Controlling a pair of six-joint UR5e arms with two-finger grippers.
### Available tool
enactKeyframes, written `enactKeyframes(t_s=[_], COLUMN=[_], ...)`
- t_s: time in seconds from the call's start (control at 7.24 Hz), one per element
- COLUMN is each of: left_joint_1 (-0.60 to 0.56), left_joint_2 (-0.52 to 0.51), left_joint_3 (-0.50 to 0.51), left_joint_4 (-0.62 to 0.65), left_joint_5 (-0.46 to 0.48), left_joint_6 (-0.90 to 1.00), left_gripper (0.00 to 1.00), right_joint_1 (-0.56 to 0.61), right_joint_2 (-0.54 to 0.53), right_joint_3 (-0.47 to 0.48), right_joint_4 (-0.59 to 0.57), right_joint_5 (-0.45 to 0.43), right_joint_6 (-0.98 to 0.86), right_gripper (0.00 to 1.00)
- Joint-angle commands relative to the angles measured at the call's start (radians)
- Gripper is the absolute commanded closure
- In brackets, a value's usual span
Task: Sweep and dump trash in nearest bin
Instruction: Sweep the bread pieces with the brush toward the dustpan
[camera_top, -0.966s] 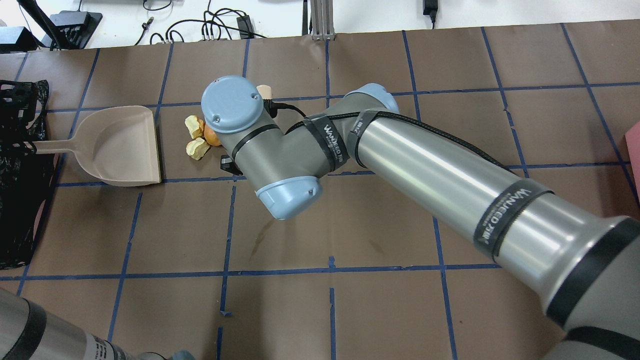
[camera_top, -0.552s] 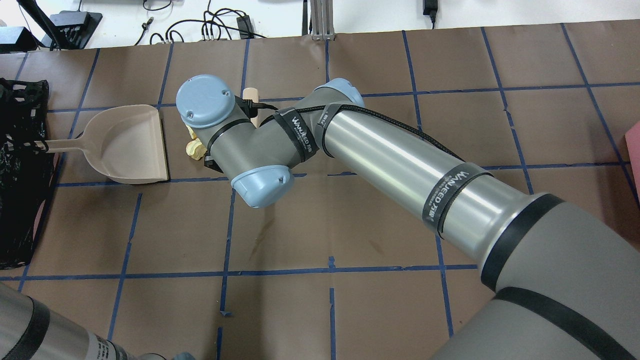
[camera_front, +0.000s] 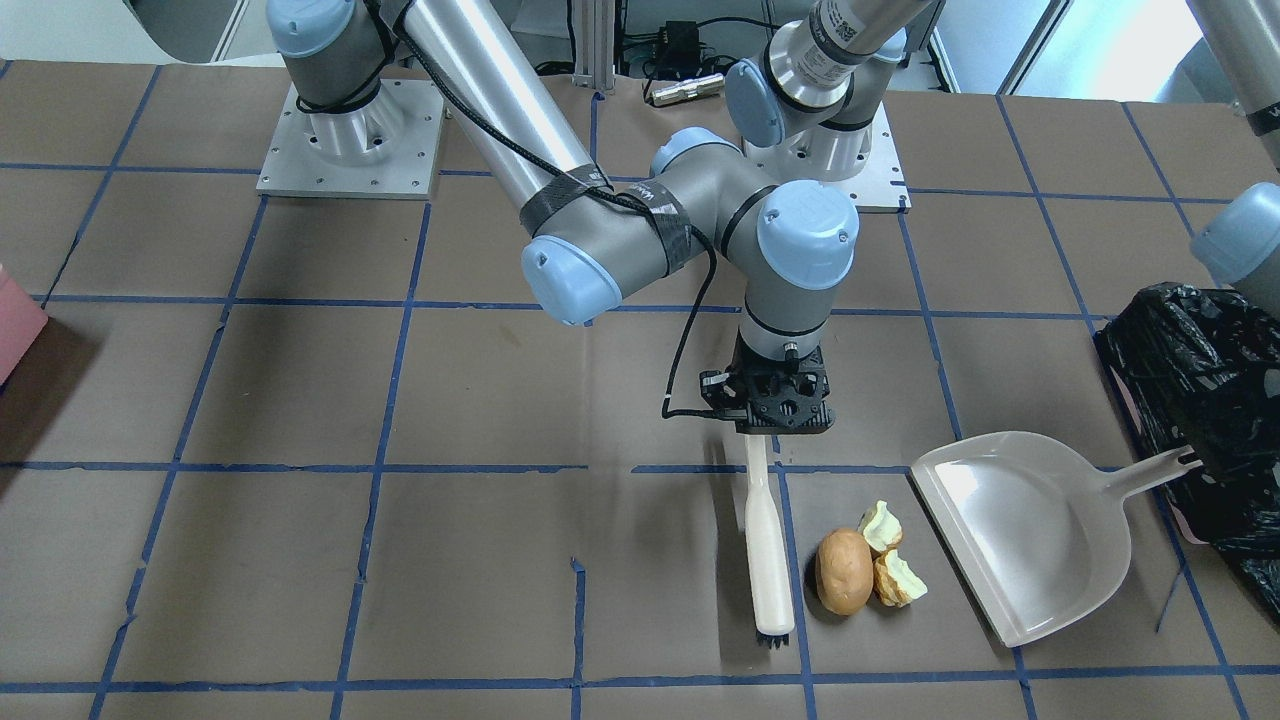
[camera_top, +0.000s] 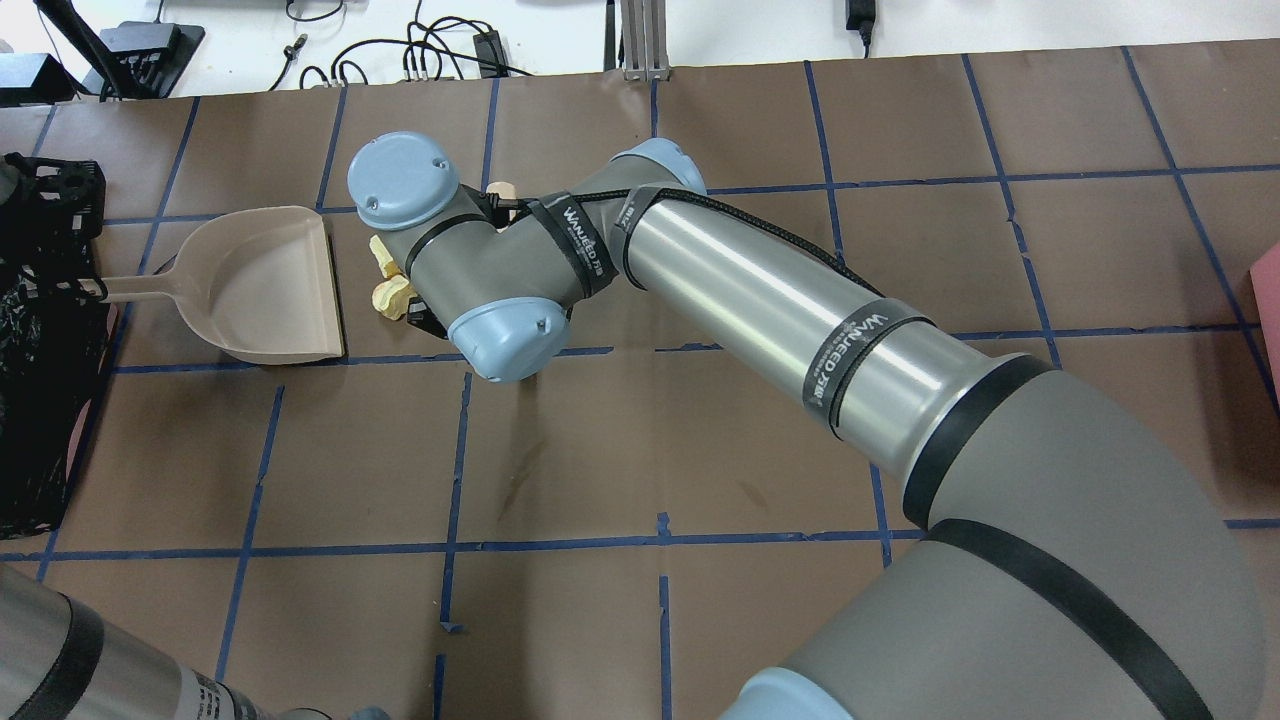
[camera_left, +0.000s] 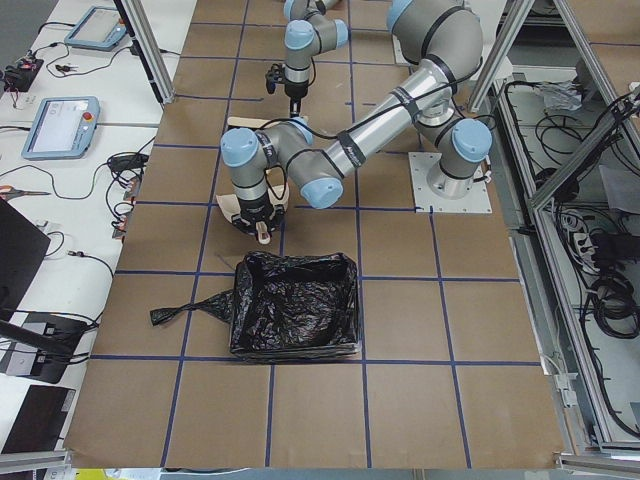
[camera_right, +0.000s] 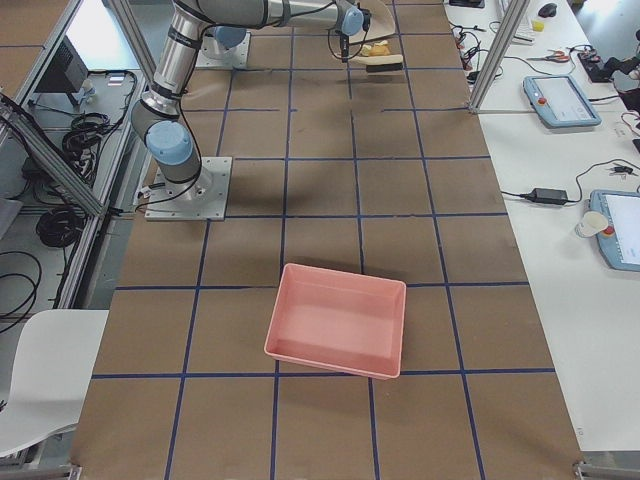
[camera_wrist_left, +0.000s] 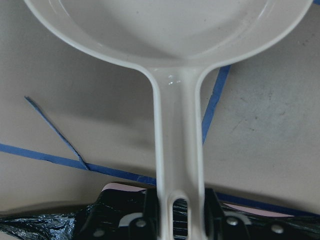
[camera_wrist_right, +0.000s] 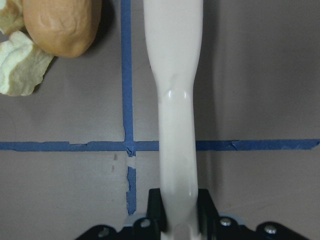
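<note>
"Where's the trash (camera_front: 893, 582)?"

"All 3 pieces lie between the brush (camera_front: 770, 560) and the dustpan (camera_front: 1030, 530)'s open lip. The brown lump (camera_front: 843, 585) is just beside the brush head, to its right in the front-facing view."

"The right gripper (camera_wrist_right: 175, 205)?"

"Pinching the brush's handle end."

"And the left gripper (camera_wrist_left: 176, 210)?"

"Clamped on the dustpan's handle, at the edge of the bin (camera_front: 1200, 390)."

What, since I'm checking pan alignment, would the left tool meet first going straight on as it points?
The left tool grips the dustpan; beyond its lip, the pale trash chunks probably come first.
</note>
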Motion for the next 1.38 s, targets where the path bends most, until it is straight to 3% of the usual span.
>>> enactKeyframes(t_s=[0.0, 0.83, 1.24], left_joint_1=[0.000, -0.006, -0.006], left_joint_2=[0.001, 0.008, -0.005], left_joint_3=[0.000, -0.006, 0.003], left_joint_4=[0.000, 0.008, 0.008], left_joint_5=[-0.001, -0.001, -0.064], left_joint_6=[0.000, 0.081, 0.069], left_gripper=[1.00, 1.00, 0.99], right_joint_1=[-0.003, -0.003, -0.002], right_joint_2=[0.057, 0.065, 0.064], right_joint_3=[-0.072, -0.086, -0.082], right_joint_4=[0.041, 0.035, 0.035], right_joint_5=[0.010, 0.029, 0.028], right_joint_6=[-0.027, -0.061, -0.063], right_gripper=[0.93, 0.93, 0.92])
